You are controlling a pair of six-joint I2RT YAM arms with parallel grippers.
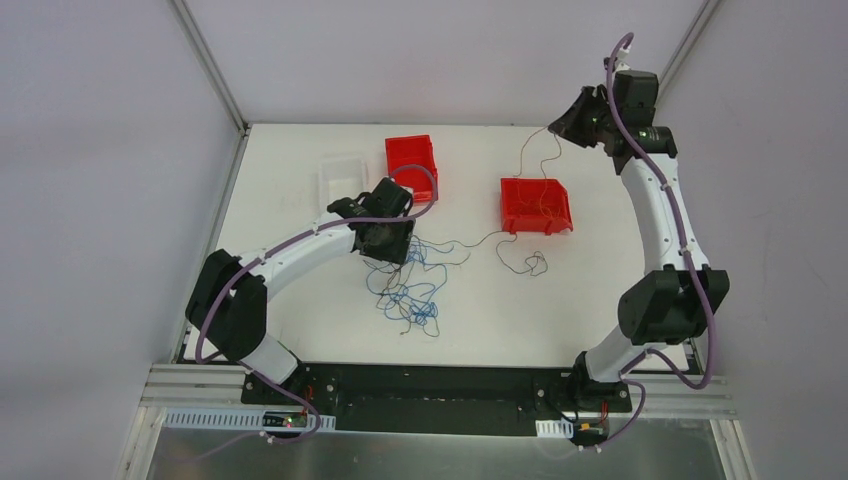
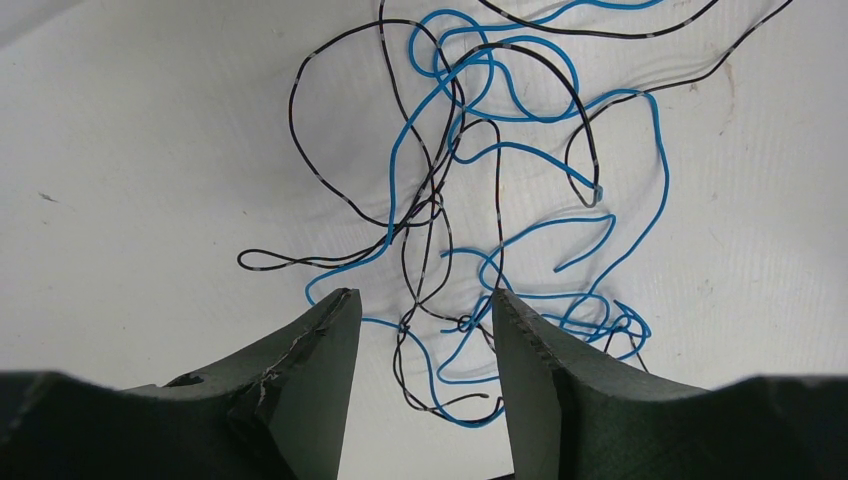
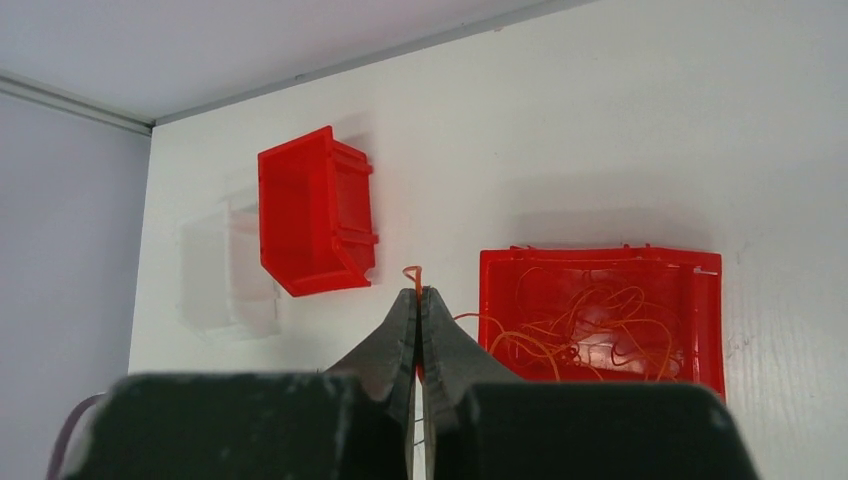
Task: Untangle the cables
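Note:
A tangle of thin blue and black cables (image 1: 408, 290) lies on the white table in front of the left arm; it fills the left wrist view (image 2: 500, 200). My left gripper (image 1: 385, 240) (image 2: 425, 310) hovers open over the far part of the tangle, with strands lying between its fingers. My right gripper (image 1: 570, 120) (image 3: 418, 292) is raised at the far right and shut on a thin orange cable (image 3: 411, 272). That cable (image 1: 530, 150) trails down to the red bin (image 1: 536, 205), which holds more orange strands (image 3: 590, 335).
A second red bin (image 1: 412, 158) (image 3: 315, 212) and a clear bin (image 1: 342, 178) (image 3: 225, 270) stand at the back of the table. A loose dark strand (image 1: 525, 262) lies in front of the nearer red bin. Grey walls close in the table.

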